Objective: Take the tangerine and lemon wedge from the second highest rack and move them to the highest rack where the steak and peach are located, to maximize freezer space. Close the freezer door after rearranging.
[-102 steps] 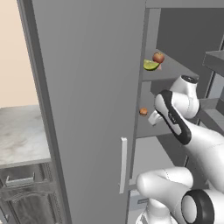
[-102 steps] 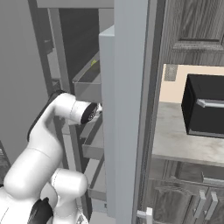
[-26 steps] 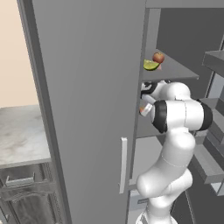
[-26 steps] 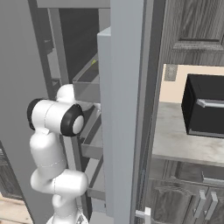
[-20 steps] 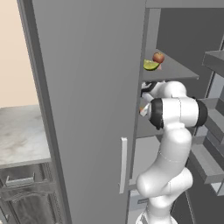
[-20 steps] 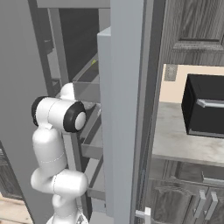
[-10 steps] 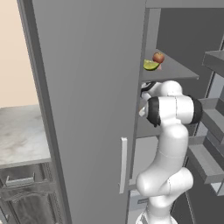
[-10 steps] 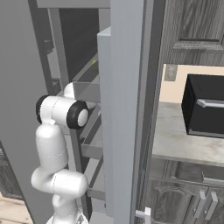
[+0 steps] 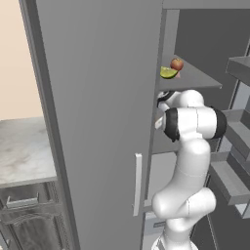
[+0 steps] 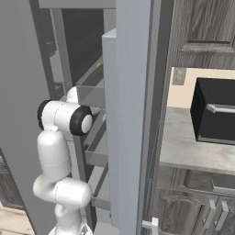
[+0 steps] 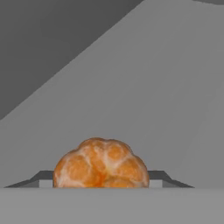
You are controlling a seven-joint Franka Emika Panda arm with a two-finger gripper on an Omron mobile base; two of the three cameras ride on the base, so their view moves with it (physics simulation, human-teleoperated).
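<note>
Where fingertips show, tangerine [image 11: 101, 163] seemingly between

Tangerine [image 11: 101, 164], bottom centre of my hand view: peeled, lumpy orange flesh, slightly glossy. Rack floor [image 11: 144, 92] behind it: plain matt grey, smooth. Freezer door [image 9: 97, 112], left base view centre: flat matt grey, pale smooth bar handle [image 9: 137, 184]. Counter [image 9: 24, 151], left edge: pale, mottled stone look. Cabinets [image 10: 202, 27], upper right of right base view: dark grained wood.
</note>
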